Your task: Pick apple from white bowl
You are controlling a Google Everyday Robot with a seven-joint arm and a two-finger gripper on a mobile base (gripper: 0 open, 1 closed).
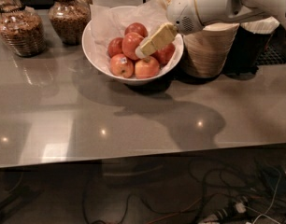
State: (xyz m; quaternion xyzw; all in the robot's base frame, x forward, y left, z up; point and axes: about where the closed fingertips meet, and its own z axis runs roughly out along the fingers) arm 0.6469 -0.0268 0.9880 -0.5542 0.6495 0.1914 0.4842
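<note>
The white bowl point(100, 55), lined with crinkled white paper, stands at the back middle of the grey table. It holds several red apples point(132, 44). My gripper point(151, 42), pale yellow at the tip, comes in from the upper right on the white arm point(213, 3). It reaches down into the bowl, and its tip is over the right side of the top middle apple. It hides part of the apple point(165, 53) at the bowl's right side.
Two glass jars of brown snacks point(19, 29) point(68, 20) stand at the back left. A stack of beige disposable bowls point(208, 50) stands right of the white bowl, under the arm. A dark container point(250, 50) is further right. The table's front edge point(133, 155) runs across.
</note>
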